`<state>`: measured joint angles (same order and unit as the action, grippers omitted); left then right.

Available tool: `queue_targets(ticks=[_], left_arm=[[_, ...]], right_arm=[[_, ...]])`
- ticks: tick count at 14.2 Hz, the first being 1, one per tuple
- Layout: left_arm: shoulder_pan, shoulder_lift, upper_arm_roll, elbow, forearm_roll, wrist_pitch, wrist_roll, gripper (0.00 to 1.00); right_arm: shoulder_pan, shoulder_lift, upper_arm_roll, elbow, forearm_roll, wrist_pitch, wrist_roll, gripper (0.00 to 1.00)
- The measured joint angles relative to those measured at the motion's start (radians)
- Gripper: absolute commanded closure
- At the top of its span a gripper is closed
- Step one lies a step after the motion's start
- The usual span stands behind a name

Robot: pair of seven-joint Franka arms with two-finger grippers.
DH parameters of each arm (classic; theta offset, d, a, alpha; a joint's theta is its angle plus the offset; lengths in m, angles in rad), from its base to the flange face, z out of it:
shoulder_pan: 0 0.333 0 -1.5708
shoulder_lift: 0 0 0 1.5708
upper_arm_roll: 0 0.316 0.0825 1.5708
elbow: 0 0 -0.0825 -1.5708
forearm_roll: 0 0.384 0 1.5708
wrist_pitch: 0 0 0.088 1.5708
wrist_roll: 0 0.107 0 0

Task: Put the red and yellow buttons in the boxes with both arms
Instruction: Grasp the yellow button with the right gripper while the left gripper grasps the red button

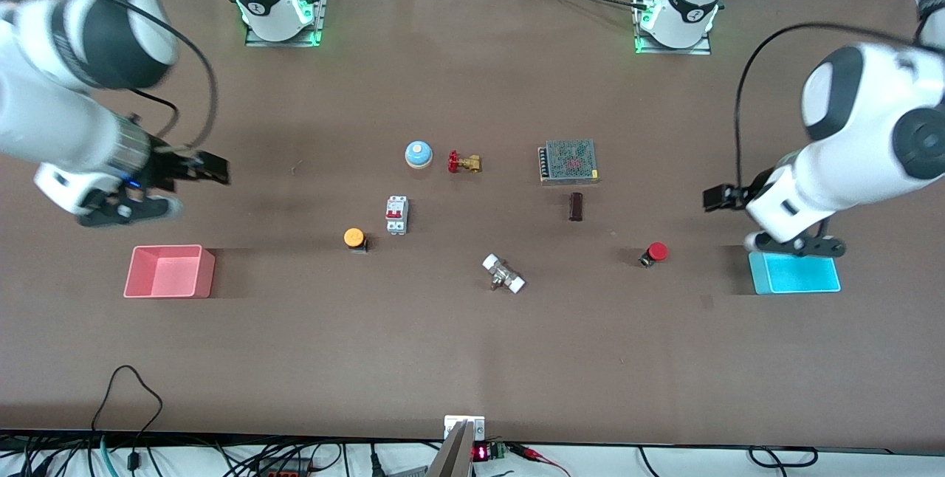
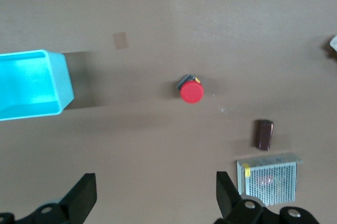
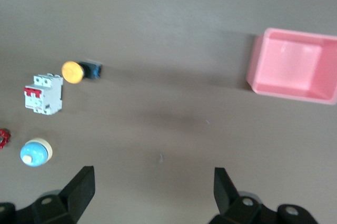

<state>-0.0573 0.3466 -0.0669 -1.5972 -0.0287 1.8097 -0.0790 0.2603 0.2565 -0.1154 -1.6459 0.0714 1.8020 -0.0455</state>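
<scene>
Left pincer (image 2: 152, 197) spread, empty, over bare table beside cyan box (image 1: 795, 274); right pincer (image 3: 152, 195) likewise beside pink box (image 1: 169, 272).

The pink box (image 1: 169, 272) sits on the tabletop (image 1: 472, 359) toward the right arm's end; the cyan box (image 1: 795, 273) sits toward the left arm's end. Between them, the yellow button (image 1: 354, 238) stands just beside the circuit breaker (image 1: 396, 215), slightly nearer the front camera. The red button (image 1: 654, 252) stands near the cyan box. The dome bell (image 1: 418, 154) and brass valve (image 1: 464, 162) lie side by side, farther from the camera than the breaker. The power supply (image 1: 568, 161) lies farther than the dark block (image 1: 576, 207).
</scene>
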Motion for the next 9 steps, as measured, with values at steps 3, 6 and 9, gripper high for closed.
queue_targets(ticks=[3, 6, 9], left_arm=[[-0.013, 0.099, 0.0, -0.005, -0.022, 0.098, -0.047, 0.0], [-0.023, 0.187, -0.001, -0.037, -0.024, 0.226, -0.079, 0.0], [-0.03, 0.238, -0.001, -0.066, -0.025, 0.31, -0.1, 0.0]], right_arm=[[0.086, 0.085, 0.002, 0.002, 0.001, 0.096, 0.016, 0.0], [0.149, 0.176, 0.003, 0.005, 0.009, 0.179, 0.059, 0.0], [0.171, 0.246, 0.003, 0.009, 0.044, 0.231, 0.117, 0.0]])
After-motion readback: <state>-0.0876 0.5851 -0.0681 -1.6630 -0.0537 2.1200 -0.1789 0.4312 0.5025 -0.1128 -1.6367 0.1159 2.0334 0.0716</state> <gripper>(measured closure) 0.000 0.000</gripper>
